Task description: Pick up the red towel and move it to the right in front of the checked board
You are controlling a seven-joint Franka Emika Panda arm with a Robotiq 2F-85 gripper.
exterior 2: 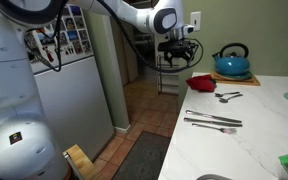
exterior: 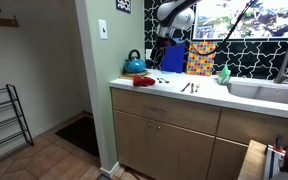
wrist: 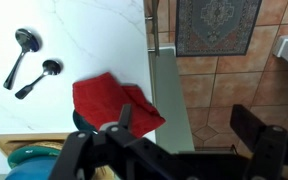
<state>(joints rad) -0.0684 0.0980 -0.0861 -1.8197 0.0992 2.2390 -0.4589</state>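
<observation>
The red towel (exterior: 144, 81) lies crumpled on the white counter near its end, next to a teal kettle (exterior: 134, 65). It also shows in an exterior view (exterior 2: 202, 82) and in the wrist view (wrist: 109, 100). The checked board (exterior: 200, 58) leans against the tiled back wall. My gripper (exterior: 162, 45) hangs above the towel, open and empty; it also shows in an exterior view (exterior 2: 176, 48). In the wrist view the gripper (wrist: 187, 125) has one finger over the towel's edge and the other past the counter's end, over the floor.
Two spoons (wrist: 29, 65) lie on the counter beyond the towel; a fork and two knives lie further along. A sink (exterior: 264, 90) and a green object (exterior: 224, 73) are at the far side. A rug (wrist: 216, 25) lies on the tiled floor.
</observation>
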